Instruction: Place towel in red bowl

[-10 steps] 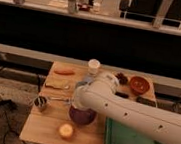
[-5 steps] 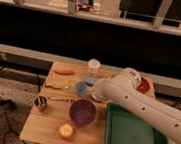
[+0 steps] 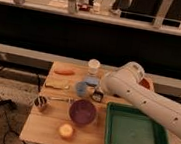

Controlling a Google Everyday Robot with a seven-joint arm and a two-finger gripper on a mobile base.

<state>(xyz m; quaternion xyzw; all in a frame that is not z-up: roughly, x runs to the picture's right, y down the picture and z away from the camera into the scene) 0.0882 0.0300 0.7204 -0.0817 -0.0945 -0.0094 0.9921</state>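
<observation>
end effector (image 3: 99, 94) raised beside purple bowl (image 3: 83, 111), grip state unclear; red bowl (image 3: 146, 84) behind arm

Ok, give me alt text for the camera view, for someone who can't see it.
A white robot arm reaches from the right across a wooden table, its gripper raised near the table's middle beside a pale blue towel. The red bowl sits mostly hidden behind the arm. A purple bowl and green tray sit in front.
</observation>
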